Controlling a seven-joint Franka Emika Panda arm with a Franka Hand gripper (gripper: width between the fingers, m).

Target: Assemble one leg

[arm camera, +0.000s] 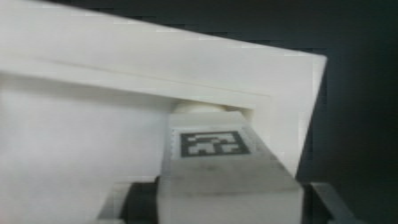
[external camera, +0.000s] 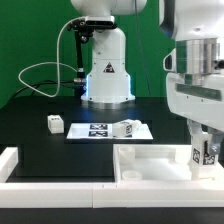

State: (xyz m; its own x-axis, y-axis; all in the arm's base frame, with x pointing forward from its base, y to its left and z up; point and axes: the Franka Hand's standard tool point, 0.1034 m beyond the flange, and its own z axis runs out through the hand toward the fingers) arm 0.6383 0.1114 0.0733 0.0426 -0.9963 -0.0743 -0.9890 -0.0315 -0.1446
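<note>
My gripper [external camera: 203, 162] is at the exterior view's right, shut on a white leg [external camera: 204, 151] with a black-and-white tag. It holds the leg upright over the right end of the large white rimmed panel [external camera: 150, 165]. In the wrist view the leg [arm camera: 214, 160] sits between my fingers [arm camera: 320, 202], tag facing the camera, its far end at the panel's rimmed corner [arm camera: 160, 70]. Whether the leg touches the panel I cannot tell. In the wrist view my gripper [arm camera: 217, 205] shows only at its fingertips.
A second leg [external camera: 54, 124] lies on the black table at the exterior view's left. A third leg [external camera: 128, 128] lies on the marker board [external camera: 95, 131]. The robot base [external camera: 106, 70] stands behind. A white raised wall [external camera: 10, 162] runs along the front left.
</note>
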